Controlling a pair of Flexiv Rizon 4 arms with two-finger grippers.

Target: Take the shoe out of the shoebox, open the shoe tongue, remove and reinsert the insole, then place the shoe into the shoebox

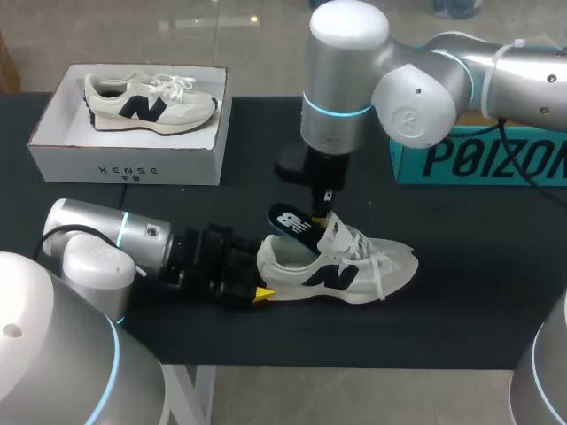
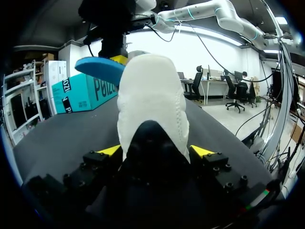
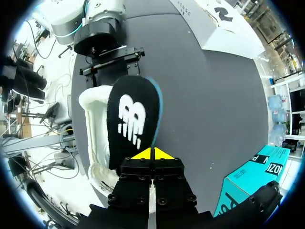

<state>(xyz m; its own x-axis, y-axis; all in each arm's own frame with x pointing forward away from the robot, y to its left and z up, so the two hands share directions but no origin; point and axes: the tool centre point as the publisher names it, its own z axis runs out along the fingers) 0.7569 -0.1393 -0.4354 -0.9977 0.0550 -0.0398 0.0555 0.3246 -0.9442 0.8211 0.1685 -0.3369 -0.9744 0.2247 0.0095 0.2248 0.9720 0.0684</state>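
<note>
Shoe [image 1: 341, 270] sits on its sole on the table [image 1: 461, 292], outside the shoebox [image 1: 128, 164], toe pointing to my right. Left gripper [image 1: 257, 288] comes in low along the table, one yellow finger on each side of the heel, clamped on it. My read: that's an anchor, so the shoe can't slide or tip while the other arm works the opening.

Right gripper [image 1: 323, 208] hangs straight down over the laces. Its tips are closed together, pinching one edge of the insole [image 1: 292, 221]. The insole is tilted, logo side up and blue underside down, with its free end raised above the heel collar. Its lower end is hidden behind the tongue [image 1: 335, 232], so I can't tell if it's inside the shoe. The tongue stands up, which keeps the opening wide enough.

Step looks like insole out/in. Which direction can't be called from this alone.

Edge pinch plus tilt makes sense: a flexible sheet feeds toe-first along the shoe's axis. Risk is that it buckles or catches on the tongue or laces.

The shoebox is well apart, at the far left, open side up, with a second shoe [image 1: 151, 104] lying in it. A teal box [image 1: 478, 159] sits far right, behind the right arm, clear of the work.
</note>
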